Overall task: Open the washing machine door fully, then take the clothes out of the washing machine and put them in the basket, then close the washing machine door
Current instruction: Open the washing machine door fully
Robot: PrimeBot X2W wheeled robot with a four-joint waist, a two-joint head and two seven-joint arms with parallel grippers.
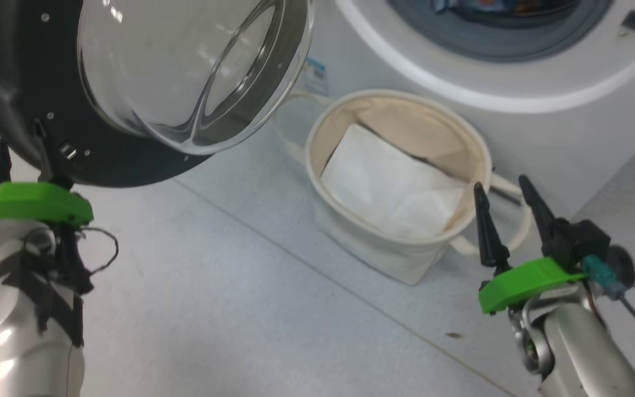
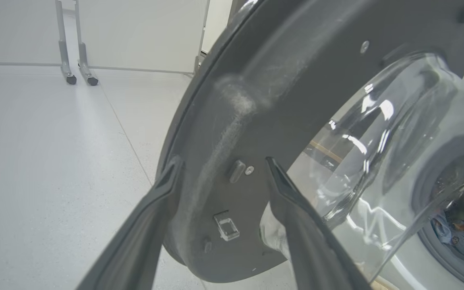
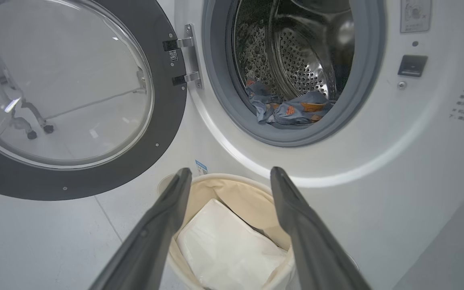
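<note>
The washing machine door (image 1: 20,82) stands swung open at the left, black rim around a clear glass bowl. My left gripper (image 1: 22,154) is open, and its fingers straddle the door's lower rim (image 2: 256,100) near the latch hook. The washing machine (image 1: 543,127) fills the upper right. Blue clothes with orange motifs (image 3: 292,108) lie at the front of the steel drum (image 3: 304,60); no cream piece shows. The cream basket (image 1: 372,253) stands on the floor below the opening, lined with a flat white sheet (image 1: 389,187). My right gripper (image 1: 500,183) is open and empty beside the basket's right rim, pointing over it (image 3: 230,172).
Grey gasket (image 3: 369,60) rings the drum mouth. The door's hinges (image 3: 185,60) are on the opening's left side, the latch socket (image 3: 412,65) on the right. Wheeled white panels (image 2: 81,48) stand far off across the pale floor (image 1: 240,303).
</note>
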